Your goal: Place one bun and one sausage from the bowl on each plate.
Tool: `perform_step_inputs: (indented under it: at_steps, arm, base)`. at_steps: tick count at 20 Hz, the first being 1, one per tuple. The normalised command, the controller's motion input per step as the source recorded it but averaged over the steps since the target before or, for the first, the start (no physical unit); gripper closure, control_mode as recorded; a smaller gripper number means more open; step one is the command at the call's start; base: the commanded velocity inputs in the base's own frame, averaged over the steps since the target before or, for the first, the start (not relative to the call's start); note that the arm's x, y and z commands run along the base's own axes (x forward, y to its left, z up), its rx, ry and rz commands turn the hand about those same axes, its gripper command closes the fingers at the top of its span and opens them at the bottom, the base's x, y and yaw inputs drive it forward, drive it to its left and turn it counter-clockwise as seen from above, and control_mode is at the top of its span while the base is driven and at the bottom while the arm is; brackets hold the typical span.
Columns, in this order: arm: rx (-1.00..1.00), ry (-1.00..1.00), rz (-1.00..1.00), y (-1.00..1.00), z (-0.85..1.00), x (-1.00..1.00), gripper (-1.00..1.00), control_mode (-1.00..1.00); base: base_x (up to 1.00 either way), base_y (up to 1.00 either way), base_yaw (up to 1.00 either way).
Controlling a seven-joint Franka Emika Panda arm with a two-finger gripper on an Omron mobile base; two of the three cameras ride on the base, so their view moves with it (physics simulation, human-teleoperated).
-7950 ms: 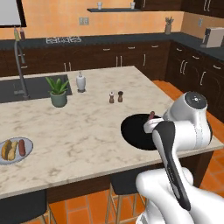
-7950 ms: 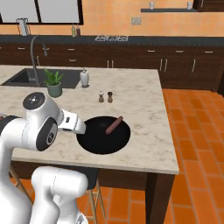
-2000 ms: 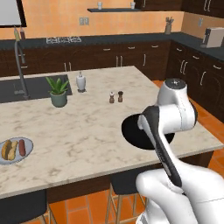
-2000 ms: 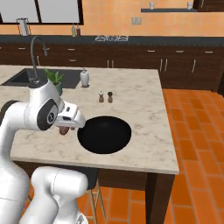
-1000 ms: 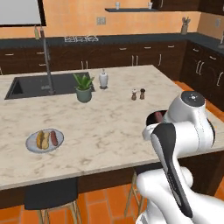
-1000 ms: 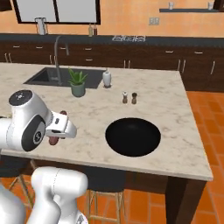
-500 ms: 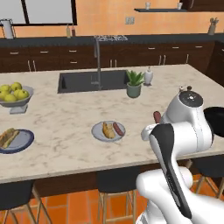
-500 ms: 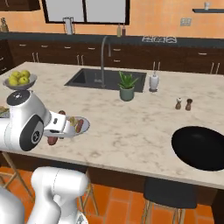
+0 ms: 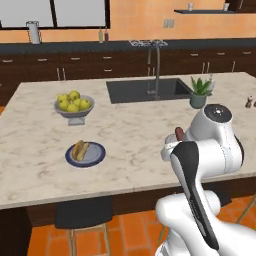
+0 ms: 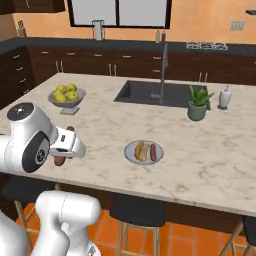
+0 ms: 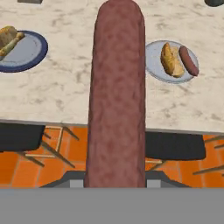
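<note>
My gripper (image 10: 64, 145) is shut on a reddish-brown sausage (image 11: 116, 96), held over the island's near edge; the sausage's tip (image 9: 179, 133) shows beside my arm. A dark-blue-rimmed plate (image 9: 92, 159) carries one bun (image 9: 79, 149), and appears in the hand view as plate (image 11: 27, 56) and bun (image 11: 8, 36). To its right a pale grey-blue plate (image 10: 132, 152) holds a bun (image 10: 141, 150) and a second sausage (image 10: 153, 152), also seen in the hand view as plate (image 11: 155, 65), bun (image 11: 168, 59) and sausage (image 11: 189, 61). The bowl is out of view.
A grey footed bowl of apples (image 9: 74, 105) stands behind the blue-rimmed plate. The sink (image 9: 147, 90) with its tap and a potted plant (image 9: 200, 92) lie farther back. Dark stools (image 9: 82, 215) stand under the island's front edge.
The base has driven left along the island, so the whole scene shifted right; the black dish left view and the apples and blue-rimmed plate came in. The sausage stays gripped.
</note>
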Motion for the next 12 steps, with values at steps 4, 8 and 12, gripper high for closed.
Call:
perform_step_inputs:
  at_steps: [4,8,12]
  arm:
    - [0.00,0.00,0.00,0.00,0.00,0.00,1.00,1.00]
    - [0.00,0.00,0.00,0.00,0.00,0.00,1.00,1.00]
    - [0.00,0.00,0.00,0.00,0.00,0.00,1.00,1.00]
  base:
    - [0.09,1.00,-0.13]
    - [0.20,1.00,-0.17]
    - [0.35,0.56,-0.17]
